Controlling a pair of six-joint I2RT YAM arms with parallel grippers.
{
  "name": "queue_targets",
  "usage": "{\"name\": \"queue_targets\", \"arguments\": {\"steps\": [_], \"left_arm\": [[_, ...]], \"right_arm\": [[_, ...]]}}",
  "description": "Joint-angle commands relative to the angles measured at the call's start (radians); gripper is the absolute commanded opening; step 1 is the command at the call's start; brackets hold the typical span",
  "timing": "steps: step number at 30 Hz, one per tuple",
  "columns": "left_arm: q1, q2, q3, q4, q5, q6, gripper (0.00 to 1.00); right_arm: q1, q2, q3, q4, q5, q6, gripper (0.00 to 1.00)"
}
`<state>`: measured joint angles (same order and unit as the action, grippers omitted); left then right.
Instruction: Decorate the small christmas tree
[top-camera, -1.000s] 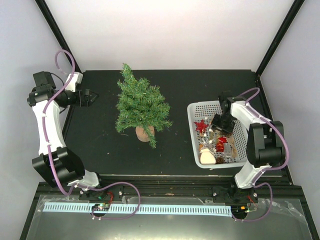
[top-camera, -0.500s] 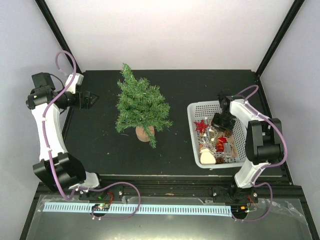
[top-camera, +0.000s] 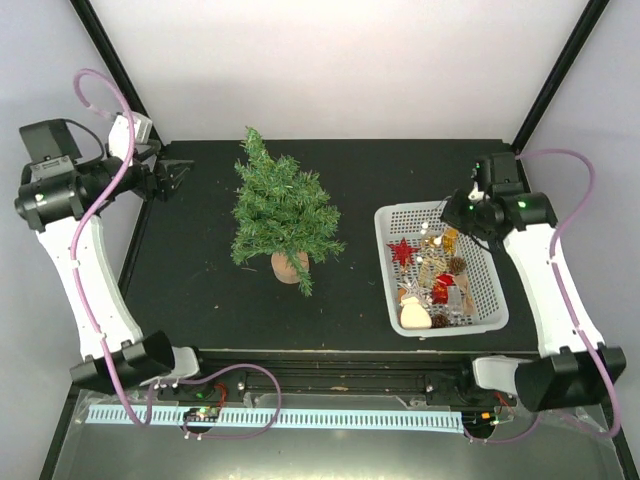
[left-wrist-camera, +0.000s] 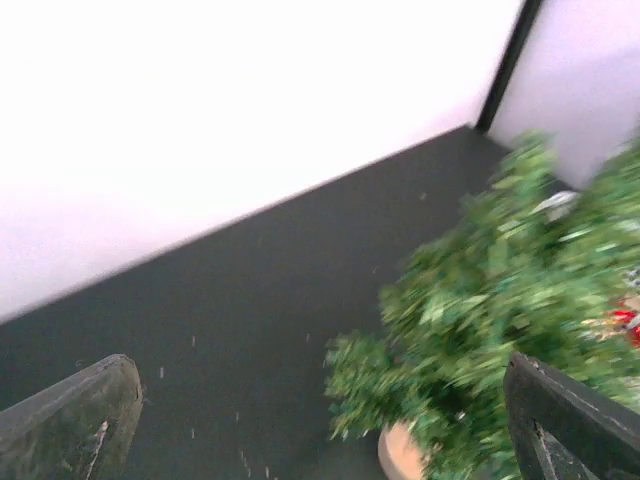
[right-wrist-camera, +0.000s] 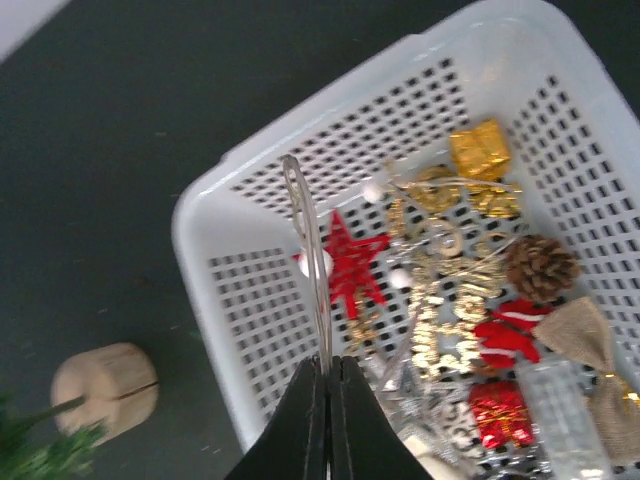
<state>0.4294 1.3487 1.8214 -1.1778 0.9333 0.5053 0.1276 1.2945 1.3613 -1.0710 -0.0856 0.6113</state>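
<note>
The small christmas tree (top-camera: 283, 212), bushy dark green on a round tan base (top-camera: 290, 266), stands on the tabletop (top-camera: 200, 285) to the right of the left pincer (top-camera: 175, 178), whose jaws are wide apart. The right pincer (right-wrist-camera: 325, 365) is clamped on a thin wire loop (right-wrist-camera: 308, 215) over the white basket (right-wrist-camera: 215, 215).

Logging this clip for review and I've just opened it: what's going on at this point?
Two robot arms are set to decorate the small christmas tree, which stands on the black table with no ornaments visible on it. The right gripper is shut on a thin pale loop, probably an ornament's hanger, above the white basket of decorations. What hangs from it I cannot tell. The left gripper is open and empty, left of the tree.
</note>
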Motion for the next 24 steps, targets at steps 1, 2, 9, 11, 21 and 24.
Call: {"name": "queue_targets", "arguments": {"steps": [1, 2, 9, 11, 21, 24], "left_arm": [[-0.016, -0.062, 0.150, -0.045, 0.191, 0.008, 0.99], [-0.018, -0.092, 0.167, -0.033, 0.216, -0.012, 0.99], [-0.078, -0.189, 0.194, 0.080, 0.308, -0.083, 0.99], [-0.089, -0.203, 0.201, 0.097, 0.317, -0.086, 0.99], [-0.395, -0.261, 0.062, 0.241, 0.220, -0.182, 0.99], [-0.558, -0.272, 0.007, 0.274, 0.138, -0.197, 0.99]], "right_arm": [[0.003, -0.120, 0.050, 0.057, -0.171, 0.023, 0.01], [0.003, -0.136, 0.076, 0.071, -0.212, 0.024, 0.01], [0.006, -0.153, 0.371, 0.055, -0.406, -0.063, 0.01], [0.006, -0.142, 0.486, 0.044, -0.431, -0.087, 0.01], [0.006, -0.084, 0.727, 0.351, -0.684, 0.218, 0.01], [0.006, -0.061, 0.763, 0.496, -0.733, 0.361, 0.01]]}}
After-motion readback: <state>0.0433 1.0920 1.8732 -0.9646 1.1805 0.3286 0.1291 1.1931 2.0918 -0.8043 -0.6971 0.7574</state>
